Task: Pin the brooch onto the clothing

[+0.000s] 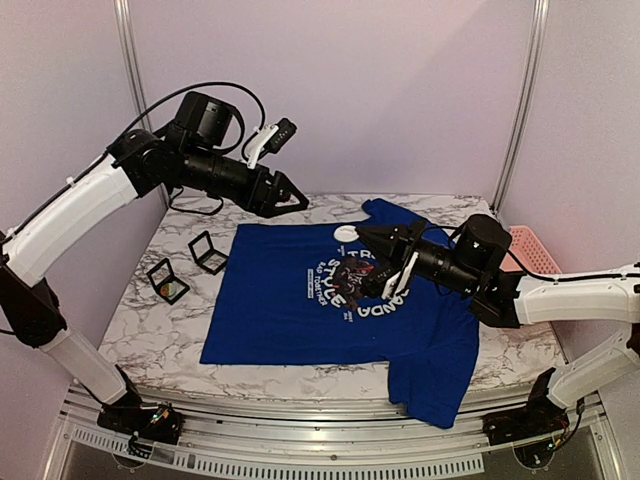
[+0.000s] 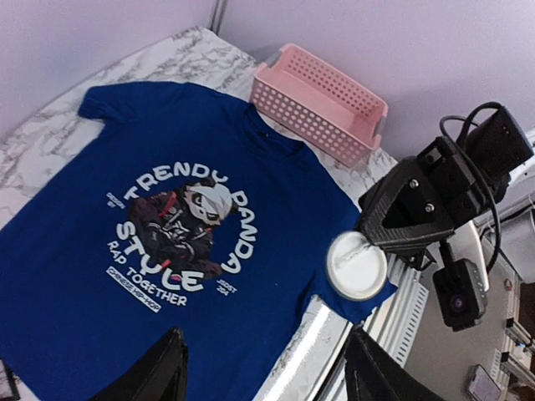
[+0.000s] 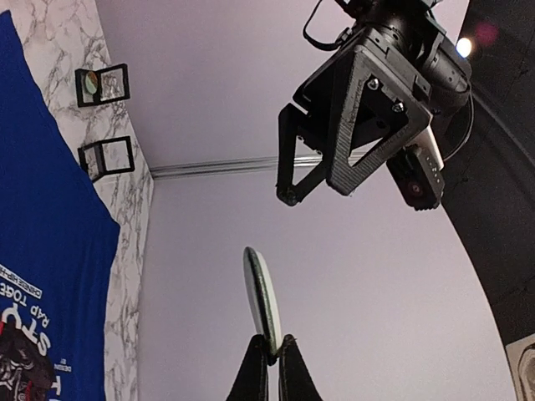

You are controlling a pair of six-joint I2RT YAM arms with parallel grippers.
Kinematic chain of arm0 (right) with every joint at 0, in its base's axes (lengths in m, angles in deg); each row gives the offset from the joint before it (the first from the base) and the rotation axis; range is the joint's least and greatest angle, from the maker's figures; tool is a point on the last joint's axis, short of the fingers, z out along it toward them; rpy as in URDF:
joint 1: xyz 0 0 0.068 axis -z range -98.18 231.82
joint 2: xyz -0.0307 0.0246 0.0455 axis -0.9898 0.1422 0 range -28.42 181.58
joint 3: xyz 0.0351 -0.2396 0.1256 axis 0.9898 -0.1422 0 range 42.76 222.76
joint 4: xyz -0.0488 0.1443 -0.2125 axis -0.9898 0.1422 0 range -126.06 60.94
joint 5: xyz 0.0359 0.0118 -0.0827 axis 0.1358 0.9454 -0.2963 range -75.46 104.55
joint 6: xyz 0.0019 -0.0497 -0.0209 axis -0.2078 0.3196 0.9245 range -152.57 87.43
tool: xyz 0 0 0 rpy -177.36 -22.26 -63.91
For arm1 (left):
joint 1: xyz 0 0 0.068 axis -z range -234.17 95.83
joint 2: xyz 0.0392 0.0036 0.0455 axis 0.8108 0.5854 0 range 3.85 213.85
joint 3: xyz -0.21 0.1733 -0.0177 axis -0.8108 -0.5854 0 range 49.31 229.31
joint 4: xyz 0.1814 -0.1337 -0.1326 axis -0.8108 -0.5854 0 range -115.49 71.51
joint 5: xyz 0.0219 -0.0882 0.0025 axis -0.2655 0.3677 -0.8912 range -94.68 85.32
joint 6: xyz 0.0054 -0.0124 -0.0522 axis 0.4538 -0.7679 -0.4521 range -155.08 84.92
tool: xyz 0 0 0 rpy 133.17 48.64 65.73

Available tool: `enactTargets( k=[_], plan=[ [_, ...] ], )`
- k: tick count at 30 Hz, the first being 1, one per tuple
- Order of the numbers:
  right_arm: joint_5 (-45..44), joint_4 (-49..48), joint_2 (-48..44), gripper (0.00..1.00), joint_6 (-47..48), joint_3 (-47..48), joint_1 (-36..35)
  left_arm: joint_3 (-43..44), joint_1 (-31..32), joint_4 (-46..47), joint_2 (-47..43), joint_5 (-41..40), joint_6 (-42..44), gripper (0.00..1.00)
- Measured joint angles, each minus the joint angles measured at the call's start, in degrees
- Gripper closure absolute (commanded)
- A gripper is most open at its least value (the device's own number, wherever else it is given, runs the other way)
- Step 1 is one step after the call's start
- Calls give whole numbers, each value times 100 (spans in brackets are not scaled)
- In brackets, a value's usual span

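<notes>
The blue T-shirt (image 1: 290,310) with its panda print lies flat on the marble table. My right gripper (image 1: 362,234) hovers over the shirt, shut on the brooch (image 1: 346,234), a small round disc. Its white face shows in the left wrist view (image 2: 358,266). In the right wrist view the brooch (image 3: 261,292) is edge-on with a dark glinting rim, pinched by its lower edge between the fingertips (image 3: 272,347). My left gripper (image 1: 295,197) hangs open above the table's back edge, facing the brooch, with nothing between its fingers (image 2: 155,372).
Two small black square boxes (image 1: 168,280) (image 1: 209,252) lie left of the shirt; the nearer one holds a small round thing. A pink basket (image 1: 535,250) stands at the back right. The shirt's right sleeve hangs over the table's front edge.
</notes>
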Motion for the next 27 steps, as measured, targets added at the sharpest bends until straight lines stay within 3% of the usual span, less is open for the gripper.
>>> enactTargets(
  k=[5,8,14,20,25,27],
  plan=[
    [-142,-435,216,100,1401,2,-52,-621,2,509,129,1108,-953,33],
    [-138,-555,310,100,2009,61,-85,-955,2,852,138,1652,-1432,40],
    [-136,-835,520,100,2507,153,-101,-1259,39,1300,138,2192,-1757,35],
    [-133,-1040,584,100,2522,155,-144,-1491,138,1554,142,2288,-1956,57],
    [-118,-1078,584,100,2516,162,-249,-1423,166,1751,210,2284,-2070,62],
    [-116,-1080,584,100,2509,162,-273,-1381,166,1792,256,2282,-2094,75]
  ],
)
